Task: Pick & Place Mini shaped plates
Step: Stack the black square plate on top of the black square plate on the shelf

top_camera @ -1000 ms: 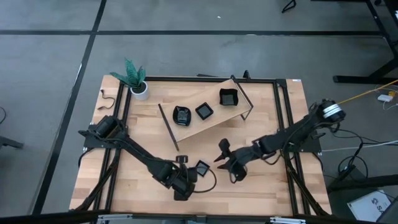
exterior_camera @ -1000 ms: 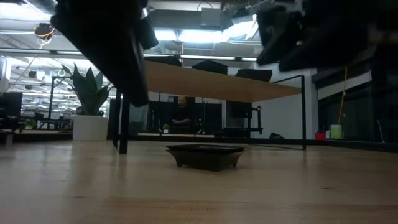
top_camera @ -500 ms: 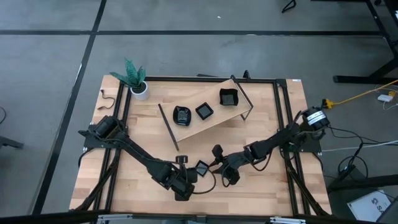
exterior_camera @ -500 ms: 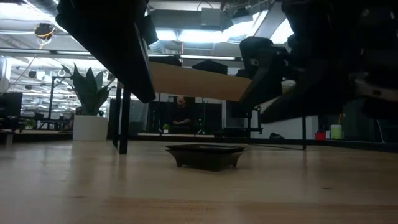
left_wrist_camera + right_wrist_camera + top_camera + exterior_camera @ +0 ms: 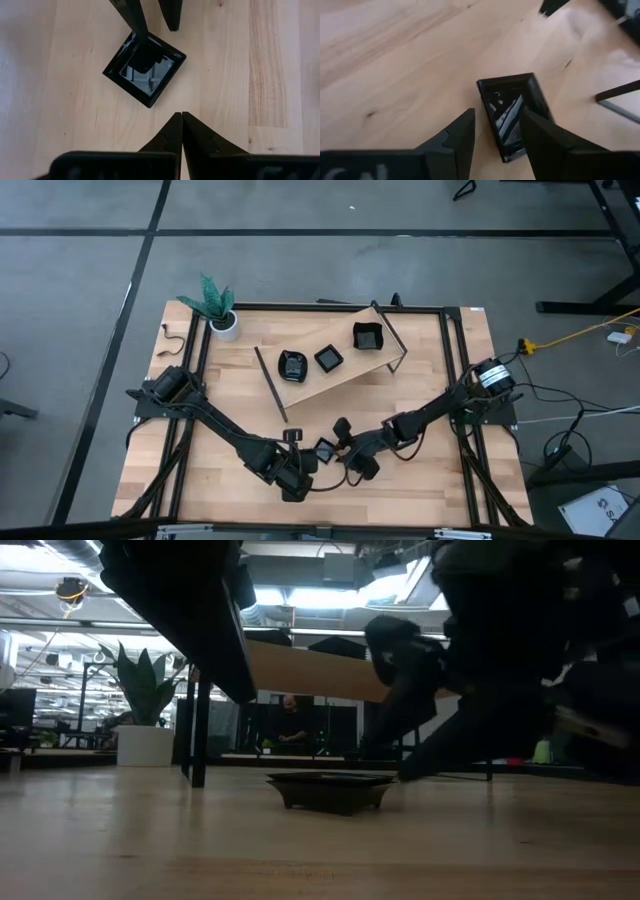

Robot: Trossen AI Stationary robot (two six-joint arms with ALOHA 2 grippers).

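Observation:
One mini shaped plate (image 5: 145, 67), a small glossy black square dish, rests flat on its base on the wooden table (image 5: 230, 410), near the front. My right gripper (image 5: 497, 114) is open and low over it, slanting down from the table's right. One finger (image 5: 535, 130) is over the dish's hollow and the other (image 5: 462, 131) is outside its rim. My left gripper (image 5: 181, 116) is shut and hangs just short of the plate on its near left side, holding nothing. Three more black plates (image 5: 328, 358) sit on a tilted wooden shelf (image 5: 350, 375) behind. My right gripper has its open fingers on either side of the square plate's rim (image 5: 487, 107), coming slanted down from the table's right. I cannot tell whether a finger touches the rim. The plate lies flat on the table.
A white pot with a green plant (image 5: 222, 320) stands at the far left corner. The shelf's dark legs (image 5: 198, 735) stand behind the plate. A black frame (image 5: 450, 380) runs round the table. Bare wood lies to the left and along the front edge.
My right gripper has come down and toward the table's left, from beside the square plate to over its rim, with its fingers just as far apart. The plate and my left gripper have stayed put.

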